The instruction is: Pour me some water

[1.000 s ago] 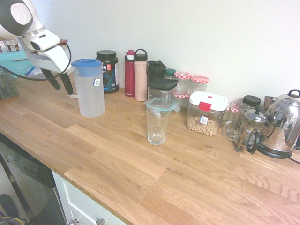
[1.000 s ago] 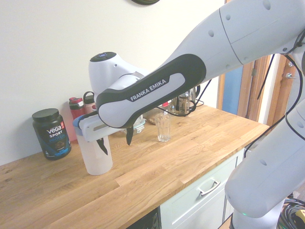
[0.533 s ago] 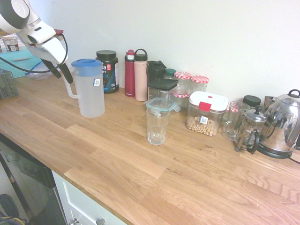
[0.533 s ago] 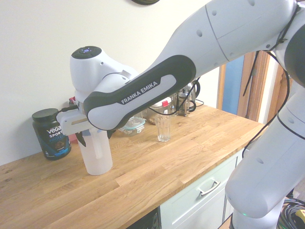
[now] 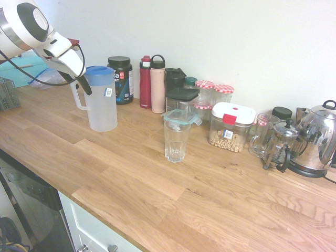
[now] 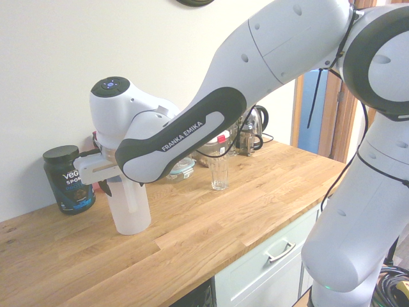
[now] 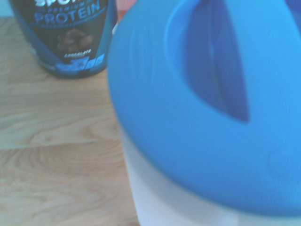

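- My gripper (image 5: 79, 86) is open, its dark fingers apart and angled down at the upper part of the handle (image 5: 79, 100); one of them crosses in front of the pitcher's side in the first exterior view. I can't tell whether either one touches.
- The pitcher (image 5: 102, 110) stands upright on the wooden counter (image 5: 131, 178), at the end of the row away from the kettle (image 5: 316, 137). Its walls are cloudy, milky white and see-through only faintly, with a small printed label (image 5: 108, 92) high on the side.
- A blue lid (image 5: 98, 76) caps it. From my wrist camera the lid fills much of the view: smooth, bright blue, rounded at the rim, with a deeper blue recess in its top.
- As for the water, I can't make out any level line through those frosted walls, so I can't say how much the pitcher holds.
- The drinking glass (image 5: 176, 142) stands upright on the counter, well apart from the pitcher. It is clear, colourless and faceted, wider at the mouth than the base, and the wood shows through it.
- Near the pitcher I see the black protein tub (image 5: 121, 81), then a red bottle (image 5: 145, 86) and a pink bottle (image 5: 157, 88) side by side.
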`<move>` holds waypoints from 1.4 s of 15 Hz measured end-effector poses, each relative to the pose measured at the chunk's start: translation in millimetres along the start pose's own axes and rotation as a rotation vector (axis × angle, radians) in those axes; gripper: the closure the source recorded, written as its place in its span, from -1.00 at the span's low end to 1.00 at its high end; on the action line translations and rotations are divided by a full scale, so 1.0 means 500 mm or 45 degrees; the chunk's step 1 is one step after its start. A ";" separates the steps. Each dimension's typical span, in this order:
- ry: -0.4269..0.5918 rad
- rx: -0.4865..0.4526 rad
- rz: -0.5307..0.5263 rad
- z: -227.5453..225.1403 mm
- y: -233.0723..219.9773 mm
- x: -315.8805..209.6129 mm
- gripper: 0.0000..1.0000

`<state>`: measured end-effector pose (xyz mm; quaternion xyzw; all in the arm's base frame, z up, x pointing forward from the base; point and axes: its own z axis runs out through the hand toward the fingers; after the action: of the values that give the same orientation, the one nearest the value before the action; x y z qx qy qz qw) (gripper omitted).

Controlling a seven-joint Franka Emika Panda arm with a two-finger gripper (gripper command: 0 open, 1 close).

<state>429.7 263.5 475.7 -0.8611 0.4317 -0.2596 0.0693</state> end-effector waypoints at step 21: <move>-0.041 -0.024 -0.040 0.018 0.008 0.038 1.00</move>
<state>440.9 245.1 474.0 -0.8724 0.4195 -0.2427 0.0639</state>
